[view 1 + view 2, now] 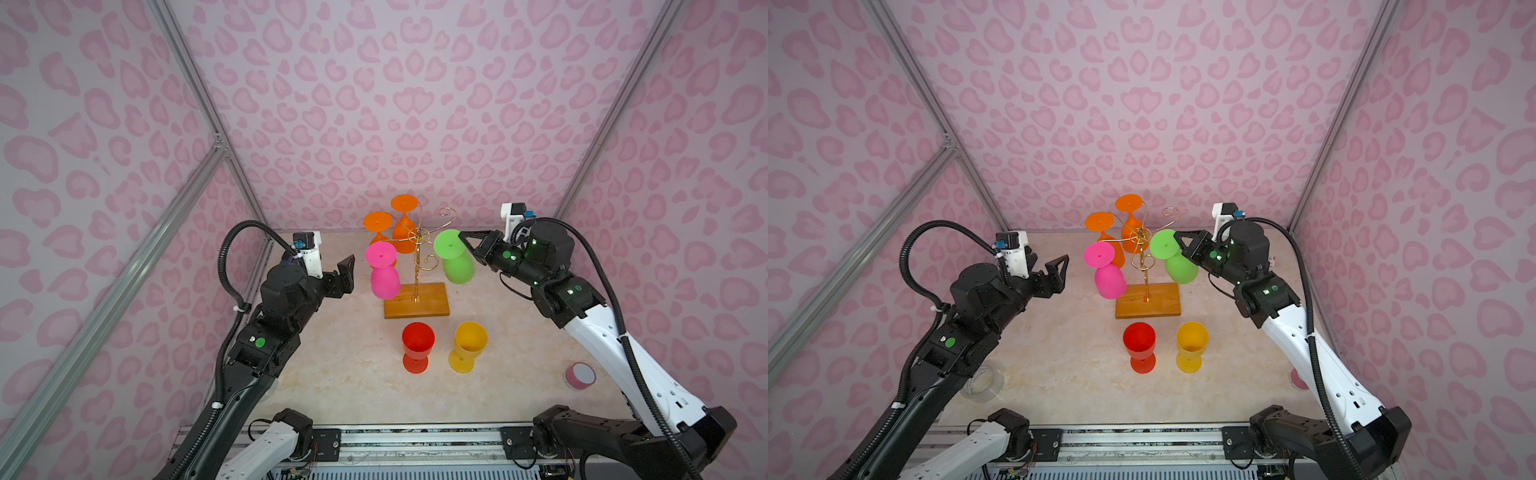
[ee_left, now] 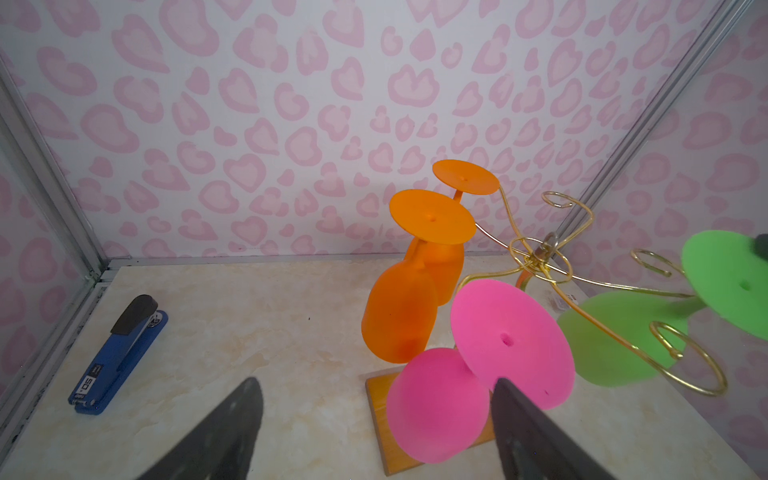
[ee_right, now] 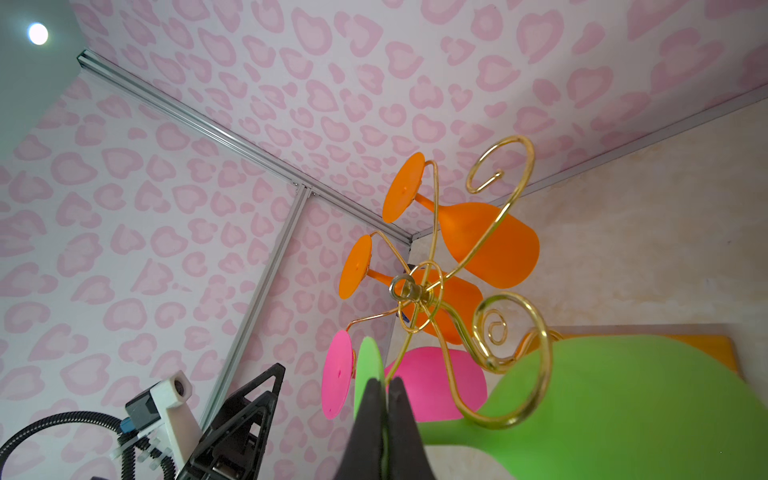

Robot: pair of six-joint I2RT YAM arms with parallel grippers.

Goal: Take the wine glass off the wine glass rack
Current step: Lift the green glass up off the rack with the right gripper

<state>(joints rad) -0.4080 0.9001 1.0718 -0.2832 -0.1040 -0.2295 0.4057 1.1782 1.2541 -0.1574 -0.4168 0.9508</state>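
A: Right wrist view: the right gripper [image 3: 386,381] is pinching the green wine glass [image 3: 623,395] by its foot. The glass is hanging beyond its tips on the wine glass rack [image 3: 419,291].

B: Left wrist view: the left gripper [image 2: 376,382] is gaping empty, with the pink glass [image 2: 511,336] just ahead.

A: In a top view, the red glass [image 1: 417,340] and yellow glass [image 1: 469,338] are standing off the rack, well apart from both grippers. The green stem is hiding behind its foot.

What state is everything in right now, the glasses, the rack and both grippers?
wine glass rack, upright, two arms empty
green wine glass, hanging upside down, foot gripped
pink wine glass, hanging upside down
orange wine glasses, both hanging upside down
red wine glass, upright on table
yellow wine glass, upright on table
left gripper, open, empty
right gripper, shut on green wine glass's foot
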